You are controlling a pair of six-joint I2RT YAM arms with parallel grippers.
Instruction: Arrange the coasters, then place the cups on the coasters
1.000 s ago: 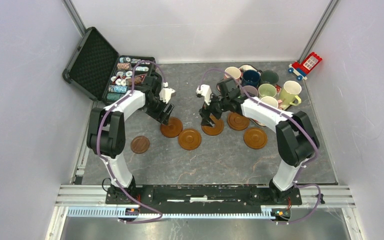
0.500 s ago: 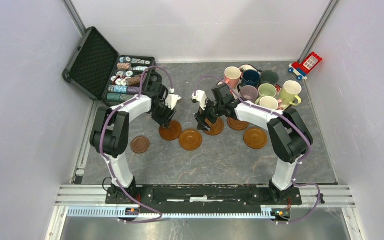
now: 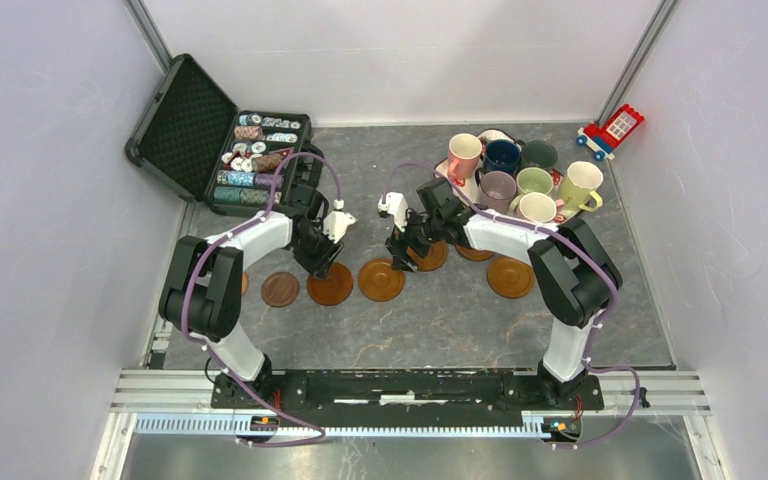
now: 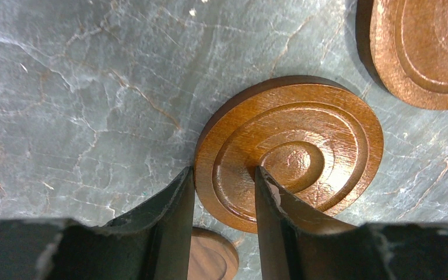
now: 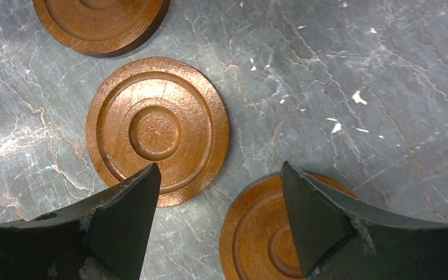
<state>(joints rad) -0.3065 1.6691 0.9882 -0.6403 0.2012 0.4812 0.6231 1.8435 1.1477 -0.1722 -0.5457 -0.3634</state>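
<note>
Left gripper [image 4: 221, 175] pinches the near rim of a coaster [image 4: 289, 154]. The disc lies ahead of the fingers, flat on the table [image 4: 81, 87] or maybe just lifted.

Right gripper [image 5: 216, 169] is spread wide over the gap btwn two other coasters [image 5: 157, 131].

Cups [image 3: 520, 180] are bunched far right.

Vs 1 s ago: left's coaster was dragged nearer, now beside the dark coaster [image 3: 280, 288].

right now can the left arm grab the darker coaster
Probably not yet: the left claw is clamped on another coaster. The darker coaster lies uncovered beside it; nothing else blocks it.
</note>
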